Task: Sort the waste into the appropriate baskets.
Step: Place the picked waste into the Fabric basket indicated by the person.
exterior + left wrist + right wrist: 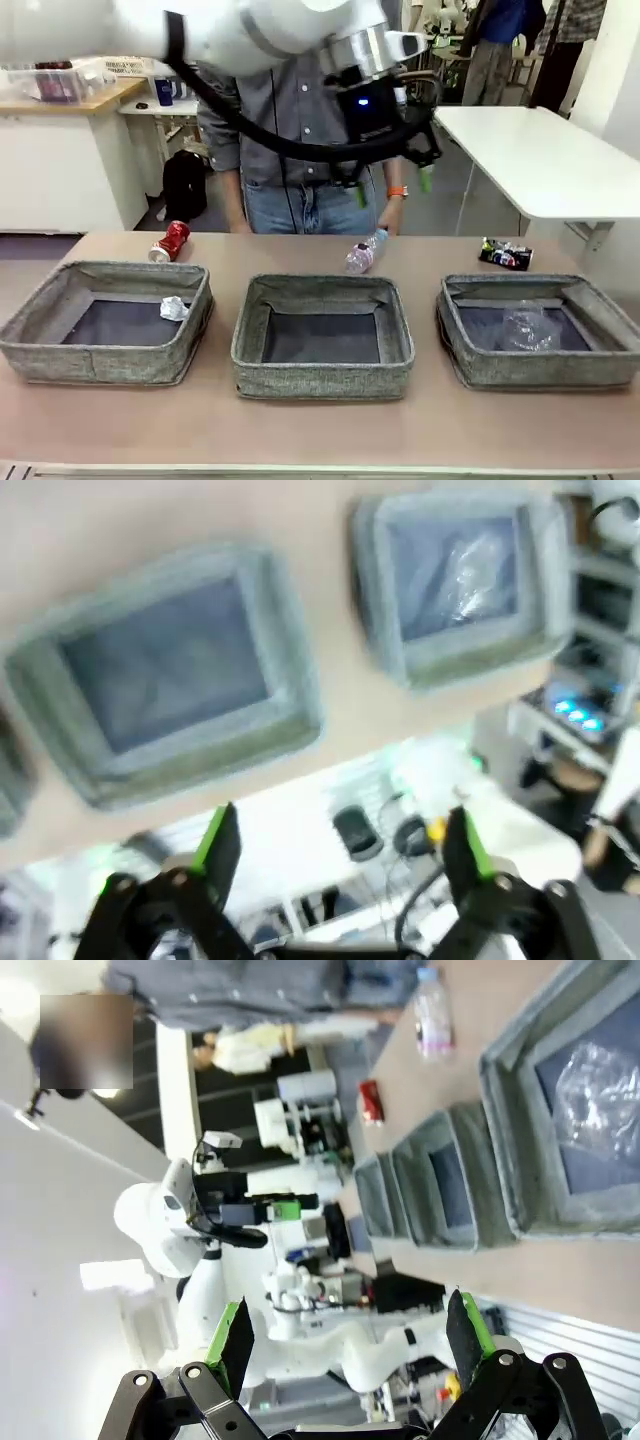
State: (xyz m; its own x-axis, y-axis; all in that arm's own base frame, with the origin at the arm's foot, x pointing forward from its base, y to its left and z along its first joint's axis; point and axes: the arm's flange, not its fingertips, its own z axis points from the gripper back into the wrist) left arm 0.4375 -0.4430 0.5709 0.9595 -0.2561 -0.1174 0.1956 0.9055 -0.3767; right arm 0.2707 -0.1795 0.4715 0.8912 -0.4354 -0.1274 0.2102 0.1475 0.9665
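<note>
- Left gripper (394, 185) hanging high over the far side of the table (320, 430), jaws wide, holding nothing.
- Right gripper (352, 1335) out to the table's right, jaws wide, nothing between.
- Paper ball (173, 308) in the left basket (100, 360); plastic bag (525, 328) in the right basket (540, 370).
- Red can (171, 241), bottle (364, 252) and dark can (505, 254) on the tabletop, far side.

Soft, even overhead light fills the front view. The three baskets (322, 378) throw only faint shadows on the table (200, 425), and the white left arm (270, 30) above the left gripper (393, 187) is overexposed. The left wrist view is motion-blurred, and baskets beyond that gripper smear. The right wrist view is sharp, with the wall (60, 1260) up-left of the right gripper (350, 1335) glaring white.
</note>
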